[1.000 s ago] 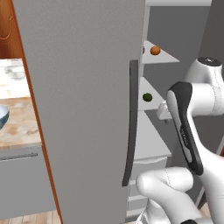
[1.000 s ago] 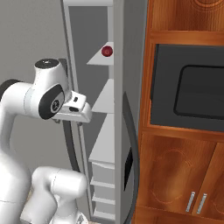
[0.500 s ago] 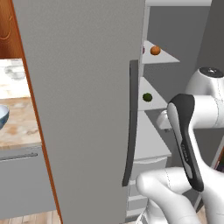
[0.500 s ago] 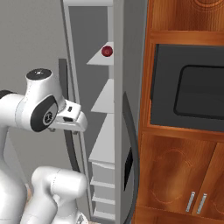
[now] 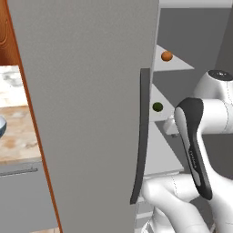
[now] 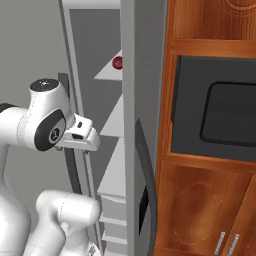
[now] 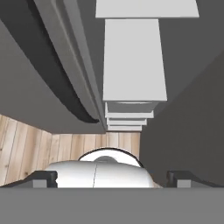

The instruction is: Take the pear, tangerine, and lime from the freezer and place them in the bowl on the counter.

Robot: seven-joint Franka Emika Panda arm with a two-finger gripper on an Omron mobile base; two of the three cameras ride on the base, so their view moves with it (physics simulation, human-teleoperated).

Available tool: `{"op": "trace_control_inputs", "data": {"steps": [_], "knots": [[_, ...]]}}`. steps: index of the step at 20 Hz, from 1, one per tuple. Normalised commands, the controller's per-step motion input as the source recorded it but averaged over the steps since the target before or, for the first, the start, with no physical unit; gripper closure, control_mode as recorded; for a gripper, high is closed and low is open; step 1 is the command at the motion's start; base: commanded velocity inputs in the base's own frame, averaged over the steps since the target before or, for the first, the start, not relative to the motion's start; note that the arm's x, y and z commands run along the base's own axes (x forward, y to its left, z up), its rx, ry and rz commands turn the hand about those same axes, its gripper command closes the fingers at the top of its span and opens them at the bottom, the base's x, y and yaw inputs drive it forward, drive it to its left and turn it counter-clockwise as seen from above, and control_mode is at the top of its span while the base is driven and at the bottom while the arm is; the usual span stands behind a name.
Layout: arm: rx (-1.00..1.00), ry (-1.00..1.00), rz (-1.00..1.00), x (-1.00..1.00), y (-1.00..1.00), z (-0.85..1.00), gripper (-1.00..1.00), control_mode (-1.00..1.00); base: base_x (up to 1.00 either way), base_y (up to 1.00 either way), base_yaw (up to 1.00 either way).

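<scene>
The freezer's wide grey door (image 5: 86, 113) stands open, its dark curved handle (image 5: 141, 136) facing me. Inside, the tangerine (image 5: 166, 56) rests on an upper pale shelf; from the right base view the pear (image 6: 117, 62) looks dark red. One shelf lower lies the small dark green lime (image 5: 157, 107). The pear is on the upper shelf too. My gripper (image 7: 111, 178) points down at the shelves and wooden floor, its tips far apart and nothing between them. The hand (image 5: 170, 125) hangs just right of and below the lime, apart from it. The bowl (image 5: 2, 126) peeks in at the far left on the counter (image 5: 18, 141).
Pale lower shelves and drawers (image 7: 131, 65) fill the freezer below the hand. Brown wooden cabinets with a dark built-in oven (image 6: 220, 110) stand right of the freezer. The open door sits between my arm and the counter.
The arm has folded lower and drawn back slightly, so the hand has sunk a little beside the shelves. The fruit has not moved.
</scene>
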Motion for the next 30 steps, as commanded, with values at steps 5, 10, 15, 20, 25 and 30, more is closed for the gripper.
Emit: {"op": "trace_control_inputs", "data": {"steps": [5, 10, 15, 20, 25, 30], "knots": [[0.0, 0.0, 0.0, 0.0, 0.0, 0.0, -1.0, 1.0, 0.56, 0.0, 0.0], [0.0, 0.0, 0.0, 0.0, 0.0, 0.0, -1.0, 1.0, 0.2, -0.4, 0.0], [0.0, 0.0, 0.0, 0.0, 0.0, 0.0, -1.0, 1.0, 0.16, -0.5, 0.0], [0.0, 0.0, 0.0, 0.0, 0.0, 0.0, -1.0, 1.0, 0.28, -0.23, 0.0], [0.0, 0.0, 0.0, 0.0, 0.0, 0.0, -1.0, 1.0, 0.49, -0.16, -0.03], [0.0, 0.0, 0.0, 0.0, 0.0, 0.0, -1.0, 1.0, 0.6, -0.07, -0.07]]}}
